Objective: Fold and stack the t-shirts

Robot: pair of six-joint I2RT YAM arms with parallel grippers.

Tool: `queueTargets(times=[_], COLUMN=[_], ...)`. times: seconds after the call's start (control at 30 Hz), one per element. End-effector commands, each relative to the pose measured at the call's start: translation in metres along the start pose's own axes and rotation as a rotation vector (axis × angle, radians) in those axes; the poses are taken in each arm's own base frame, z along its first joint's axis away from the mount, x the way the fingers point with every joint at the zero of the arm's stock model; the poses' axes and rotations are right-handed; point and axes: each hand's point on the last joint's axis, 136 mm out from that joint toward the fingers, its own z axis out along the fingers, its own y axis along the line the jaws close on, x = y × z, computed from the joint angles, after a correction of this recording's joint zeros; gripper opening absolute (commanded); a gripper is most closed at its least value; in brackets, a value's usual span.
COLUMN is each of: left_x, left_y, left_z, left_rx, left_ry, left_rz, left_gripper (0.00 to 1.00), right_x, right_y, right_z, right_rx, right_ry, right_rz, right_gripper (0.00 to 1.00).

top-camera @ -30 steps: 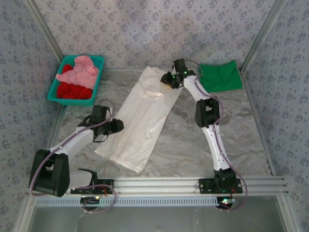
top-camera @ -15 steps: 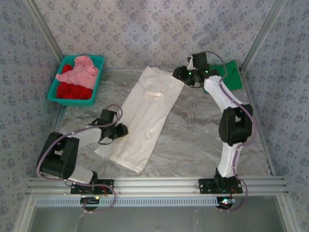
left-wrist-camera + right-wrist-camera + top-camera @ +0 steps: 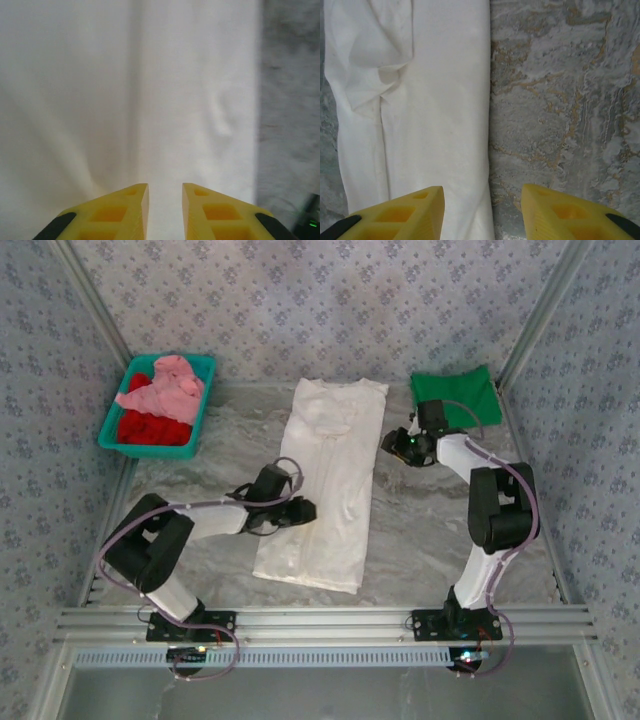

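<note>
Cream shirt (image 3: 325, 480), a long strip running far to near, lies beside the green shirt (image 3: 455, 398): left claw (image 3: 306, 510) slightly parted over its middle, right claw (image 3: 389, 445) open over the facing edge, both empty

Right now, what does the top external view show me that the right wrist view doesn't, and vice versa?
Top external: the whole cream-white shirt laid out lengthwise, the left gripper over its middle, the folded green shirt at the far right, and the teal bin holding a pink shirt and a red shirt.
Right wrist: close up, the shirt's long edge running between the right gripper's open fingers, and a creased sleeve folded inward.
Both: the cream-white shirt on the marbled table.
</note>
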Motion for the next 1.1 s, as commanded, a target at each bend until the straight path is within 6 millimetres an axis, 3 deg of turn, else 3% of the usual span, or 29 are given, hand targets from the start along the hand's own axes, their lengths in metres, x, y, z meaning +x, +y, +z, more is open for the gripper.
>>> queueTargets(times=[0.0,0.1,0.27,0.33,0.47,0.7,0.9,1.07], left_x=[-0.027,-0.047,-0.078,-0.081,-0.07,-0.035,-0.003,-0.006], left_y=[-0.043,-0.039,-0.001,0.016,0.04,0.066,0.062,0.039], left_z=[-0.015,-0.032,-0.047,-0.044,-0.03,-0.01,0.011,0.014], left_rx=[0.143,0.116,0.002,-0.051,-0.118,-0.144,-0.128,-0.066], left_ry=[-0.062,-0.115,-0.168,-0.166,-0.118,-0.04,0.011,-0.004], left_rz=[0.03,0.061,0.071,0.069,0.048,-0.004,-0.043,-0.05], left_gripper=[0.24,0.25,0.25,0.25,0.22,0.2,0.19,0.2], right_x=[-0.015,-0.015,0.002,0.011,0.031,0.051,0.055,0.063], right_y=[0.022,0.03,0.05,0.057,0.055,0.026,0.018,0.011], right_z=[-0.016,-0.009,0.01,0.013,0.015,0.002,-0.026,-0.042], right_rx=[-0.047,-0.07,-0.121,-0.12,-0.095,-0.025,-0.024,-0.011], right_ry=[-0.068,-0.048,0.019,0.031,0.058,0.02,-0.097,-0.136], right_rz=[-0.062,-0.072,-0.088,-0.111,-0.13,-0.158,-0.201,-0.227], right_gripper=[0.47,0.47,0.45,0.44,0.43,0.43,0.43,0.43])
